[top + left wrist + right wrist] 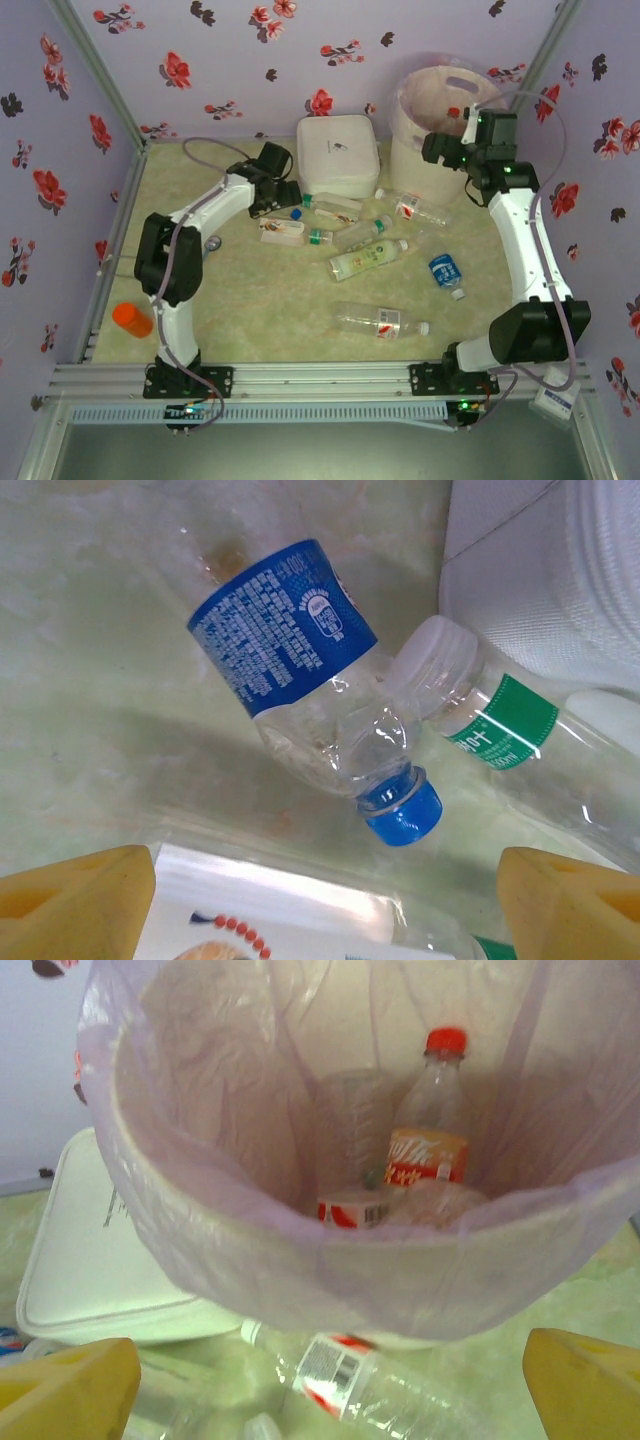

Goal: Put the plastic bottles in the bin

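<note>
Just ahead of the gaping left pincer (322, 880), a blue-labelled bottle (285, 630); right pincer (330, 1360) agape at the bin (200, 1230) rim.

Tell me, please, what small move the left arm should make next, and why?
Probably lower the left gripper and close it on the blue-labelled bottle lying just ahead of its open fingers. The right gripper hangs open by the bin.

Plastic bottles (368, 258) lie scattered across the pale green table (260, 300). A white box (338, 153) sits at the back, the bin (412, 160) just right of it. An orange object (131, 319) lies far left.
</note>
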You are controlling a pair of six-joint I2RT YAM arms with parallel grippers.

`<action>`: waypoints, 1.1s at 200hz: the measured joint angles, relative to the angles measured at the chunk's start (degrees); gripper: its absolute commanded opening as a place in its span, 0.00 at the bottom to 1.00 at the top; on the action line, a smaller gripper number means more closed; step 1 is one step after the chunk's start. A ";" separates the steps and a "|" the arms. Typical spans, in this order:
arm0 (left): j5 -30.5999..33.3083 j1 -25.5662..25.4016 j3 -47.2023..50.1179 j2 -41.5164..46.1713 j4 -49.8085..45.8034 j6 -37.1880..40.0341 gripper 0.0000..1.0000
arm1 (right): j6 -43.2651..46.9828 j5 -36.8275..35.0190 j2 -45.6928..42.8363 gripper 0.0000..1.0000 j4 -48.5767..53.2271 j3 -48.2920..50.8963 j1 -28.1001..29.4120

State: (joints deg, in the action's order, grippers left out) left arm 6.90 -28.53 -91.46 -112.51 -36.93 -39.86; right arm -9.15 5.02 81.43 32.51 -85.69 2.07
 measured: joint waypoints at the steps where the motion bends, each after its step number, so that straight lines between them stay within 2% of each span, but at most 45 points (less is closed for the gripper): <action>1: -0.02 -0.02 0.00 -0.09 0.04 -0.07 0.84 | 0.00 0.00 -0.09 0.99 0.04 0.20 0.00; 78: 0.52 -0.02 -0.66 -4.94 2.64 3.41 0.82 | -2.54 1.46 -7.61 0.99 0.68 7.30 0.00; 98: 0.63 -0.02 -1.01 -5.84 3.69 3.87 0.79 | -3.50 1.77 -8.61 0.99 0.83 8.94 0.00; 169: 2.43 0.70 -1.05 -7.39 5.53 4.04 0.48 | -6.60 3.87 -12.98 0.99 1.29 12.59 0.00; 220: 3.65 2.29 1.62 -0.39 6.40 4.85 0.29 | -10.71 7.56 -16.24 0.99 1.25 13.55 1.22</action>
State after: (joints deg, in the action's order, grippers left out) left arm 10.55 -26.24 -89.84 -112.90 -30.52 -35.00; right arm -19.86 12.58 65.19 33.76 -72.14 3.29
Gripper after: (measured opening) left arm 0.323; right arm 0.993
